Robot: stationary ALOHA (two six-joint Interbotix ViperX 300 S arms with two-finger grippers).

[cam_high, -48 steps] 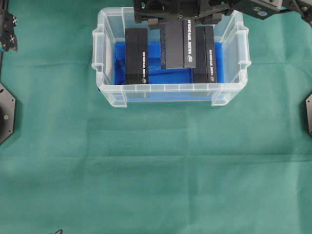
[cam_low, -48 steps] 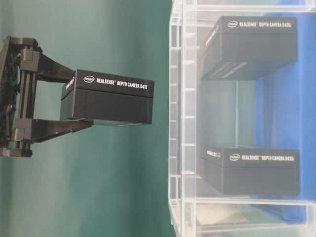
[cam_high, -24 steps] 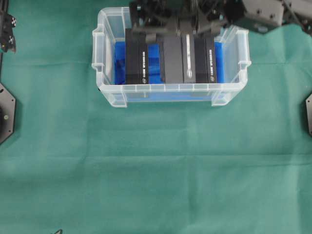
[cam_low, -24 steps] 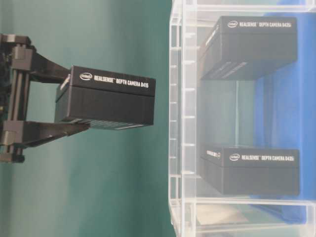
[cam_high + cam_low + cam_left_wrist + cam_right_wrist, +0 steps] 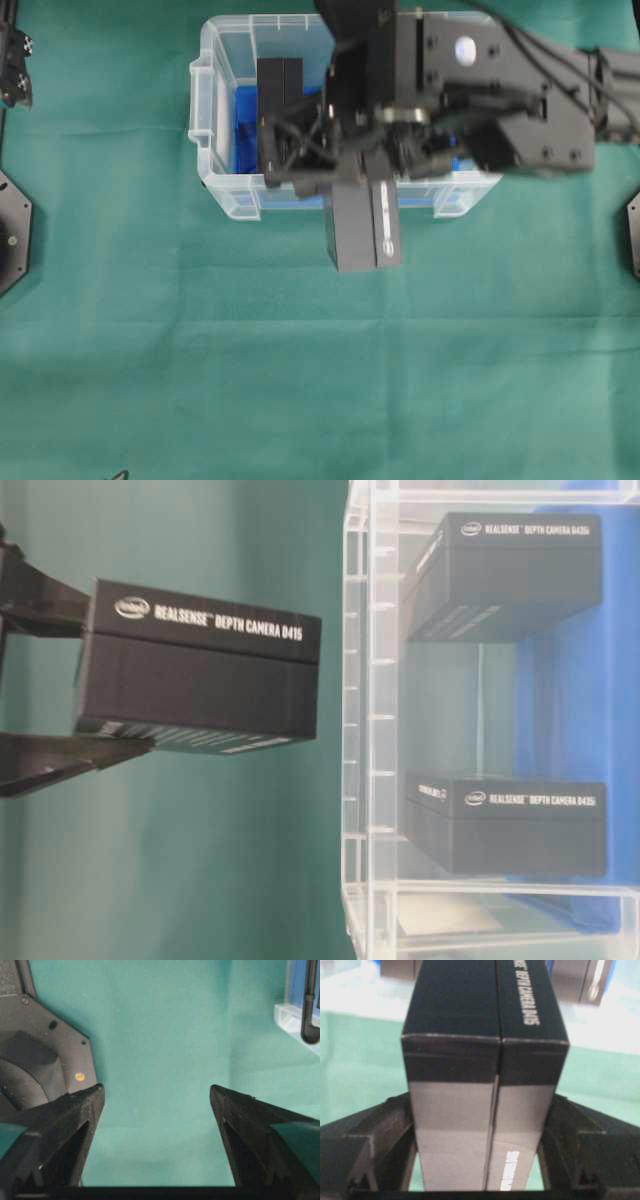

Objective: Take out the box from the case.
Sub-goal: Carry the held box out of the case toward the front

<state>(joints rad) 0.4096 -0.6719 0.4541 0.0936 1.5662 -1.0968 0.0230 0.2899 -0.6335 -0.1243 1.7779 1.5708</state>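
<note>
My right gripper is shut on a black box, its fingers pressed on the two long sides. Seen from overhead, the box hangs just past the front wall of the clear case, over the green cloth, held by the right gripper. From table level, the held box is outside the case wall. Two more black boxes lie inside on the blue lining. The left gripper is open over bare cloth, holding nothing.
The right arm stretches over the case and hides much of its inside. Black arm bases sit at the left edge and the right edge. A corner of the case shows at the upper right of the left wrist view.
The right gripper has carried the box from above the case's middle, out over the front wall toward the near side. The left gripper has not moved.
</note>
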